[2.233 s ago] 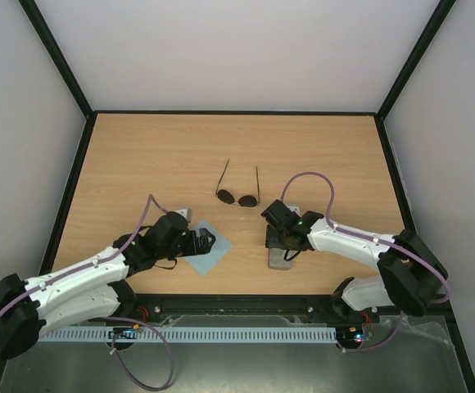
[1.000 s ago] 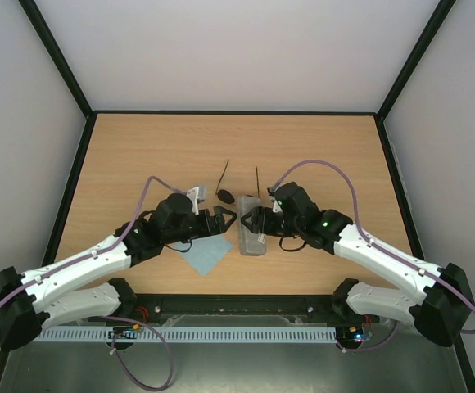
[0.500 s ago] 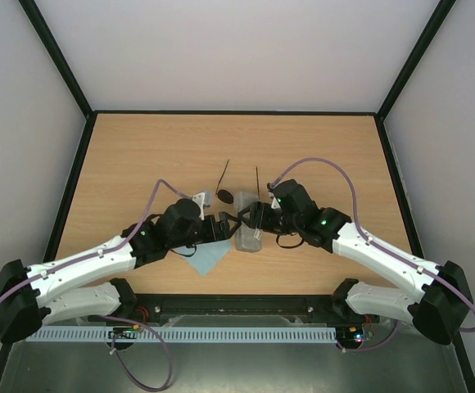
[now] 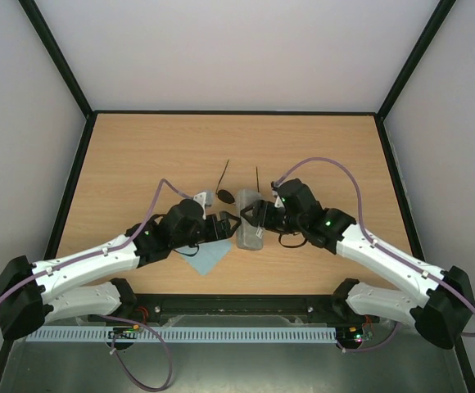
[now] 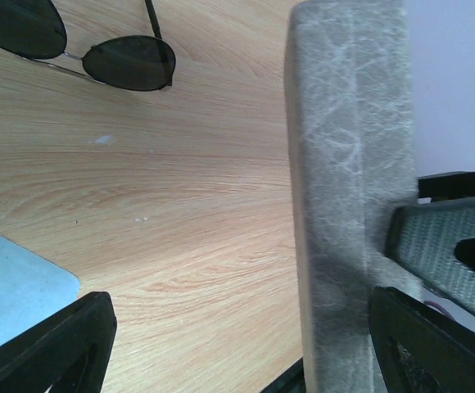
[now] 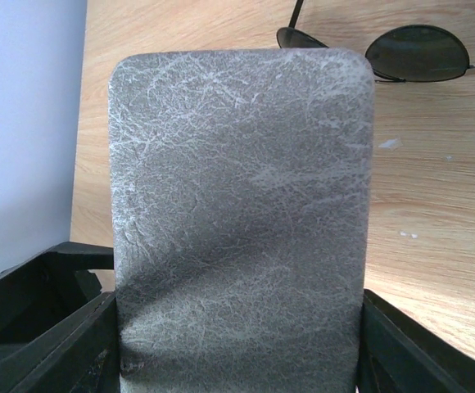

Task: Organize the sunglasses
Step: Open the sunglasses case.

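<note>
Both arms have drawn together at the middle of the table (image 4: 139,155) since the earlier views. The right arm (image 4: 385,254) has carried the grey case (image 4: 248,221) leftward from its spot near the front edge. The left arm (image 4: 98,258) has come off the blue cloth (image 4: 205,258) and reaches up beside the case.

The right gripper (image 6: 233,327) pinches the case across its width, one black finger against each long side, and the case fills most of the right wrist view. Whether its lower edge rests on the wood cannot be told.

The left gripper (image 5: 237,319) stands with its jaws spread wide. In the left wrist view the case's end sits in the gap close against the right-hand finger (image 5: 434,344), well apart from the other finger. Contact there cannot be judged.

The light blue cloth lies flat on the near side of the table, partly under the left wrist, with a corner showing in the left wrist view.

The sunglasses (image 4: 226,195) lie on the table just beyond the case, untouched by either gripper. Their temple arms are unfolded and point toward the far edge. From above, one dark lens shows and the other is hidden behind the case. Both wrist cameras see the round lenses flat on the wood.
</note>
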You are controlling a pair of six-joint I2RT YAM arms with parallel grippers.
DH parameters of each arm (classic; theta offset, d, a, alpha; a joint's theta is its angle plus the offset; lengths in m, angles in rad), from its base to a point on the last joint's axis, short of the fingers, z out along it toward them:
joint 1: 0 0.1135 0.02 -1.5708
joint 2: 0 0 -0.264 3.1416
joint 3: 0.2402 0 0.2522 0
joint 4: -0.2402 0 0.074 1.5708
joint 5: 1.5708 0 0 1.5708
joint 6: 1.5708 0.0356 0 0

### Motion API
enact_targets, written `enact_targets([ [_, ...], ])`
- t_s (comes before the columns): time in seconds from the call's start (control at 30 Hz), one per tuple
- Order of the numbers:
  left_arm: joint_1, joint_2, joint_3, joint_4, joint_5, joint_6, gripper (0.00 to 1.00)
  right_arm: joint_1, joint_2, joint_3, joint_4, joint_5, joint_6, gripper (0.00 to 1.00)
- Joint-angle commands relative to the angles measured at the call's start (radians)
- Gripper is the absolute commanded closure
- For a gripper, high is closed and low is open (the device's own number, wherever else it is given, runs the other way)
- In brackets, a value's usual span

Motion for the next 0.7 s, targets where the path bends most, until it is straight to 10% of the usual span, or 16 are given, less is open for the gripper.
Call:
enact_targets([
  [0.0,-0.008,0.017,-0.025,-0.05,-0.035,0.004,0.13,0.004,-0.061,0.032,0.078,-0.069,0.021,0.77],
  [0.67,0.016,0.048,-0.072,-0.056,-0.052,0.006,0.13,0.002,-0.144,0.039,0.087,-0.107,0.02,0.8],
])
